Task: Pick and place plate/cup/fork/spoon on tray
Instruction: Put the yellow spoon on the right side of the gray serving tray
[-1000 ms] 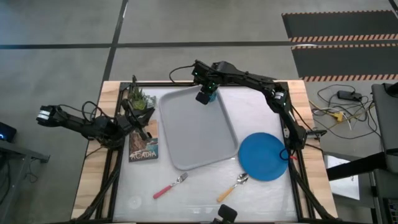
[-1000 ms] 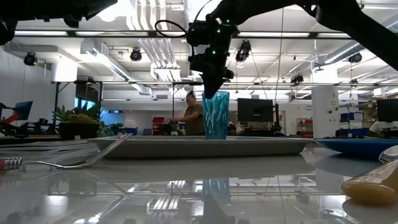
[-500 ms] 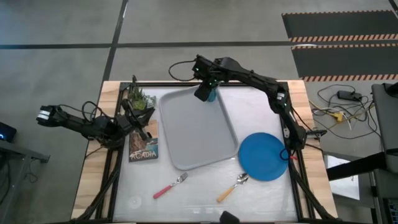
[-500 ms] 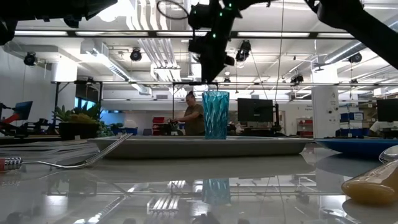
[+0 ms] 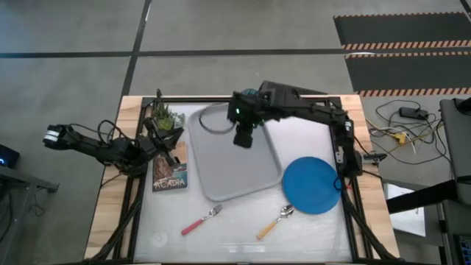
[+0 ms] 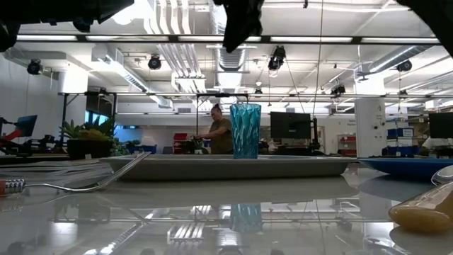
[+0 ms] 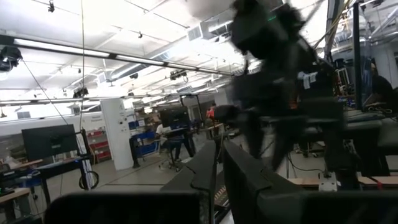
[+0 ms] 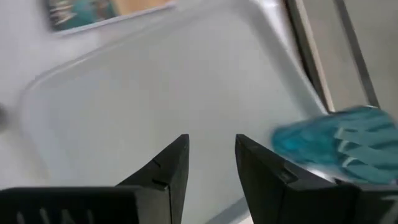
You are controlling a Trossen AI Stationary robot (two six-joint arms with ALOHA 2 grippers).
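The teal cup [image 6: 245,131] stands upright on its base on the grey tray [image 5: 234,158], at the tray's far right corner. It also shows in the right wrist view [image 8: 336,143]. In the high view the right arm hides most of it. My right gripper [image 5: 243,138] hangs open and empty above the tray [image 8: 211,146], nearer than the cup. The blue plate [image 5: 313,184] lies on the table right of the tray. The pink-handled fork [image 5: 200,219] and orange-handled spoon [image 5: 276,221] lie near the front edge. My left gripper [image 5: 165,151] rests shut at the table's left.
A book with a picture cover [image 5: 171,173] and a potted plant [image 5: 165,118] lie left of the tray, beside my left gripper. In the low view a person [image 6: 221,134] stands in the room far behind the table.
My right gripper has risen from the cup's rim, come clear of it, and gone toward the table's near edge over the tray's middle. The cup stays upright where it was on the tray.
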